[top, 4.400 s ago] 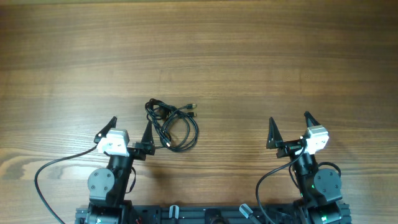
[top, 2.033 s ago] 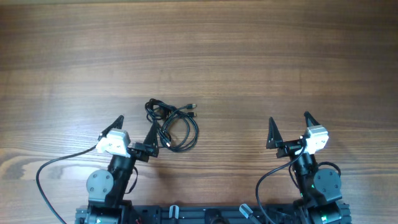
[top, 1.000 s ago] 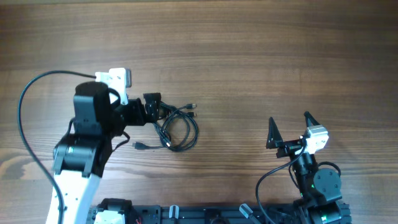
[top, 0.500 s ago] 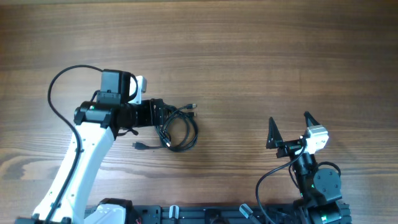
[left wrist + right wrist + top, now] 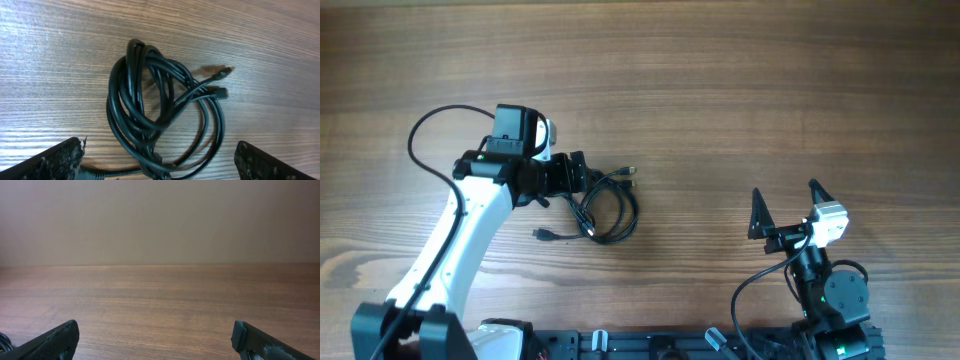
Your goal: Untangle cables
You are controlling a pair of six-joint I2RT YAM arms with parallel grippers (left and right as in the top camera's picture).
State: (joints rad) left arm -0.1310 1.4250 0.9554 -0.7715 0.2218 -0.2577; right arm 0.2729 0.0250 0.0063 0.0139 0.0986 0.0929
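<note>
The cables (image 5: 608, 208) lie as a knotted black bundle of loops on the wooden table, left of centre. Two plug ends (image 5: 630, 173) stick out to the right, and another plug (image 5: 546, 235) trails out at the lower left. My left gripper (image 5: 582, 172) hovers open over the bundle's upper left end. In the left wrist view the cables (image 5: 150, 107) fill the space ahead, and my left gripper (image 5: 157, 146) straddles their near loops without touching them. My right gripper (image 5: 786, 192) stands open near the table's front right, far from the cables, with nothing between its fingers (image 5: 50, 344).
The left arm's thick black wire (image 5: 425, 135) arcs out to the left of its wrist. The right wrist view shows bare wooden table (image 5: 160, 300) and a plain wall behind it.
The left arm has shifted a little to the right and turned over the cables' left end. Both grippers stay open. The right arm has not moved.
</note>
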